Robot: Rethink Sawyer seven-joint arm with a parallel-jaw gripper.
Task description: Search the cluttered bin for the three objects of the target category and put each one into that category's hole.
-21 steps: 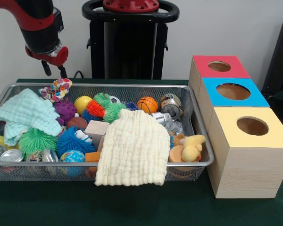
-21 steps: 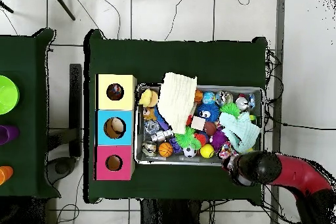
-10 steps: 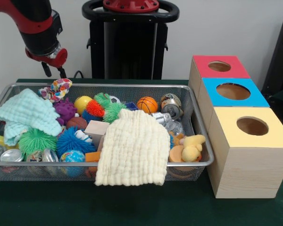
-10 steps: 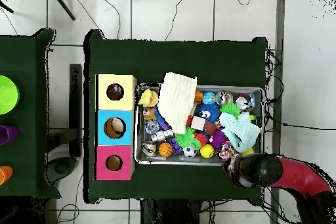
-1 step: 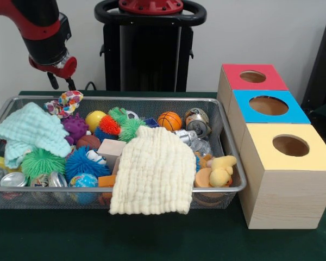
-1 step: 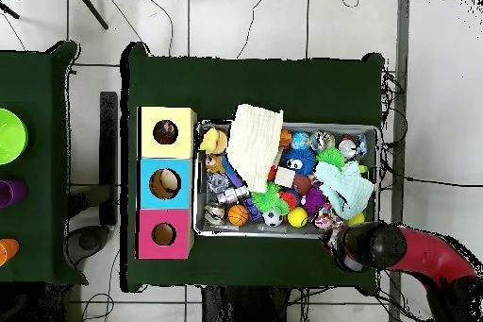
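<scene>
Gripper (image 5: 61, 82) hangs outside the wire bin's (image 5: 152, 99) far left corner, fingers wide apart, holding nothing. Yellow cloth (image 5: 152, 171) drapes over the bin's near rim.

I count three boxes at 3 o'clock: red (image 5: 254, 76), blue (image 5: 269, 105), yellow (image 5: 290, 147), one hole each. One wire bin (image 5: 152, 191). Two cloths: cream (image 5: 154, 173) at 6, mint (image 5: 31, 131) at 9. One basketball (image 5: 169, 120). Several cans, (image 5: 197, 121) and (image 5: 13, 179). One wood block (image 5: 112, 149). One duck (image 5: 221, 169).
</scene>
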